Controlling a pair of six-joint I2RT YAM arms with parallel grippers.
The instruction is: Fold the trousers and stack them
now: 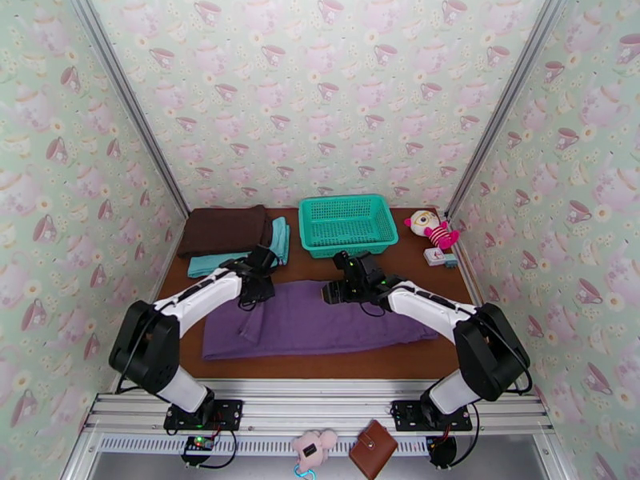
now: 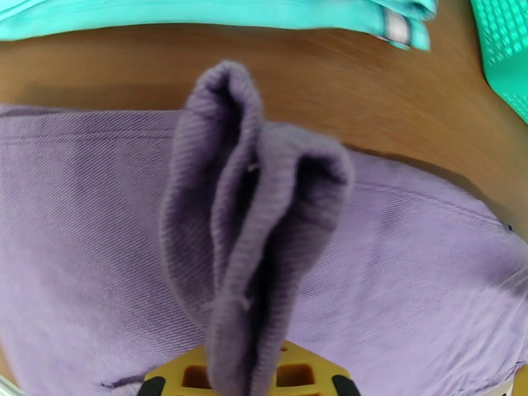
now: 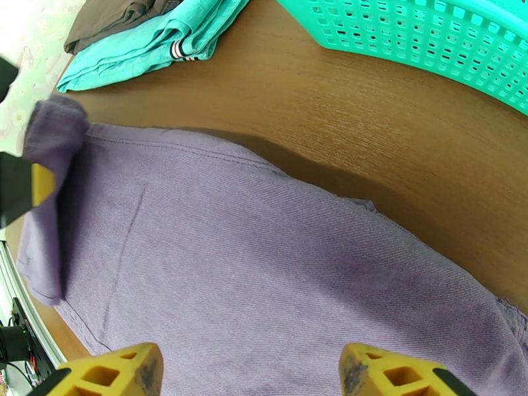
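The purple trousers (image 1: pixel 312 323) lie folded in a long band across the middle of the brown table. My left gripper (image 1: pixel 256 299) sits over their far left part, shut on a pinched-up ridge of the fabric (image 2: pixel 251 212) that rises between its yellow fingertips (image 2: pixel 198 376). My right gripper (image 1: pixel 330 293) hovers just above the trousers' far edge near the middle. In the right wrist view its yellow fingertips (image 3: pixel 125 371) stand wide apart over flat purple cloth (image 3: pixel 264 259), holding nothing, and the lifted ridge shows at the left.
A teal mesh basket (image 1: pixel 348 224) stands at the back centre. A dark brown folded garment (image 1: pixel 224 230) lies on a teal folded garment (image 1: pixel 280 238) at the back left. A plush doll (image 1: pixel 432 228) and small white object (image 1: pixel 438 257) sit back right. Patterned walls enclose three sides.
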